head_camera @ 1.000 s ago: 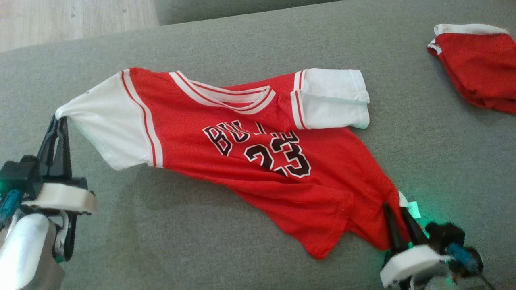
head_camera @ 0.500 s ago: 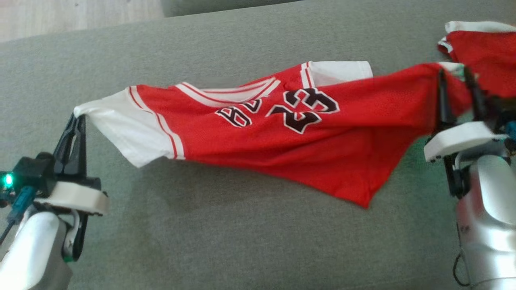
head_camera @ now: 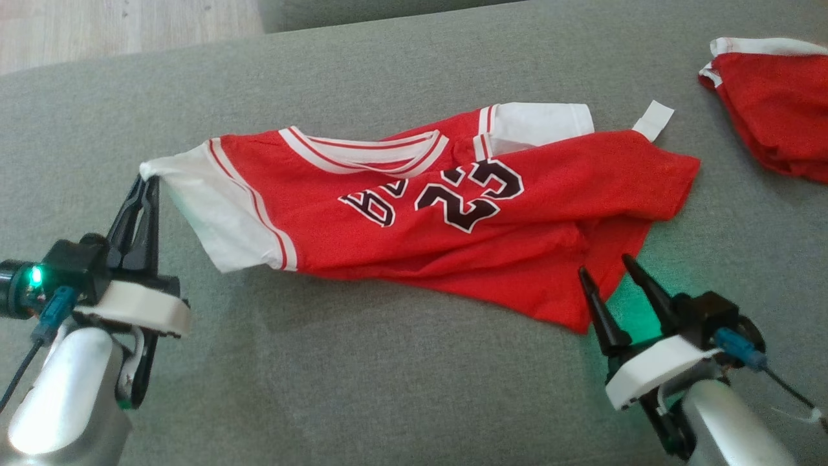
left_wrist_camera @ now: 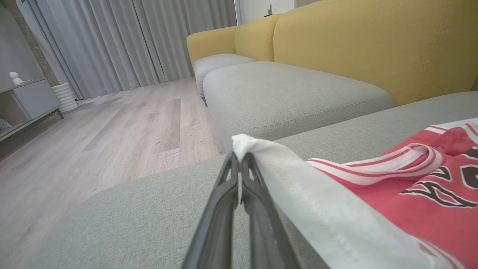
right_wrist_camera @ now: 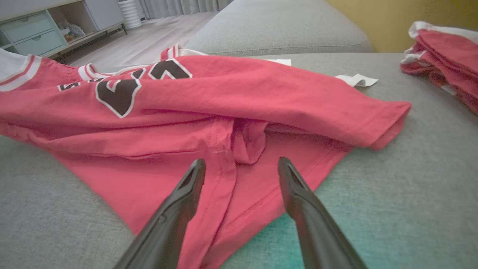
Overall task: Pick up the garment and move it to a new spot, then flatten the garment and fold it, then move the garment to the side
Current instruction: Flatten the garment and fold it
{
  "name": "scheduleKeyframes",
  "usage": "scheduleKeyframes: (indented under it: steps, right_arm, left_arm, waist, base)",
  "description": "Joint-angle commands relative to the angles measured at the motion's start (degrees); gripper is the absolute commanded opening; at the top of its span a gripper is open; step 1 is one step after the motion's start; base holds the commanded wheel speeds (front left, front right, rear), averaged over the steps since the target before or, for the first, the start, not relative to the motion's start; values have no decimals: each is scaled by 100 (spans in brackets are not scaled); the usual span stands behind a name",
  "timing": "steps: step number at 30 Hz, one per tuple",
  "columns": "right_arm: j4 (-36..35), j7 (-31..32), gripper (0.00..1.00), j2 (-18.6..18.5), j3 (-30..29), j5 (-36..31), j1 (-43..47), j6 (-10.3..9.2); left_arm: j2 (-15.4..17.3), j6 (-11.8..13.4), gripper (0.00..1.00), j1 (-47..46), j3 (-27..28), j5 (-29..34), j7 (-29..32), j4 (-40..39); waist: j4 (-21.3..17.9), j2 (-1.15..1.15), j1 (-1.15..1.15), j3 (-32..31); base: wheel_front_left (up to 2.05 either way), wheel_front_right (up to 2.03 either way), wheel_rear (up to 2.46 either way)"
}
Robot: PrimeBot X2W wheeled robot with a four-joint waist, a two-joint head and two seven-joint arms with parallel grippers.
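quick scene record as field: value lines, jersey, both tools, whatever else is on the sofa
surface: grey sofa seat
garment: red number 23 jersey, crumpled, hem side folded over itself
left tool: shut on the tip of the white sleeve, held raised
right tool: open, holding nothing, fingers over the jersey's lower corner
other item: second red garment, bunched at far right, apart from the jersey
status: not flat, not yet folded

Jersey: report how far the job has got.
Done: the jersey lies on the grey cushion. In hand: flattening, left gripper shut on the white sleeve, right gripper open over the hem, holding nothing. To do: it is rumpled and doubled over; flattening, folding, moving aside.
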Motion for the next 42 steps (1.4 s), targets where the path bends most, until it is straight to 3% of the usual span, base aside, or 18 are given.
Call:
scheduleKeyframes:
  steps: [1,12,20,27,31,35,37,40,41,42]
  right_arm:
    - [-190,-77,100,-124,103,54,-208,37]
    - [349,-78,99,-334,825,128,-757,37]
    - [627,-78,70,-337,934,108,-870,37]
    - [679,-78,55,-293,876,43,-894,37]
    - [698,-78,67,-263,854,24,-895,37]
    - [711,-79,71,-232,828,12,-915,37]
    - [703,-79,62,-214,829,-2,-920,37]
    - [643,-79,25,-209,849,-35,-915,37]
    - [611,-79,0,-211,847,-52,-910,37]
    - [592,-79,0,-210,845,-62,-901,37]
  left_arm:
    - [211,-24,0,-266,234,22,-56,-135]
    - [231,-45,0,-315,159,-9,-69,-100]
    - [257,-73,0,-378,109,-27,-65,-94]
    - [272,-60,0,-382,80,-52,-62,-111]
    - [283,-56,0,-375,65,-65,-49,-114]
    - [300,-56,0,-361,44,-82,-29,-117]
    - [312,-55,0,-348,32,-89,-21,-119]
    - [328,-46,0,-331,19,-98,-11,-123]
    - [333,-44,0,-326,16,-102,-11,-121]
    - [338,-43,0,-321,12,-106,-13,-116]
  waist:
    - [-7,0,0,-8]
    - [64,0,0,45]
    - [171,0,0,82]
    - [229,0,0,114]
    - [241,0,0,118]
    - [242,0,0,111]
    - [239,0,0,103]
    - [228,0,0,90]
    - [222,0,0,87]
    - [214,0,0,79]
  base:
    - [0,0,0]
    - [0,0,0]
    - [0,0,0]
    - [0,0,0]
    - [0,0,0]
    - [0,0,0]
    - [0,0,0]
    - [0,0,0]
    - [0,0,0]
    - [0,0,0]
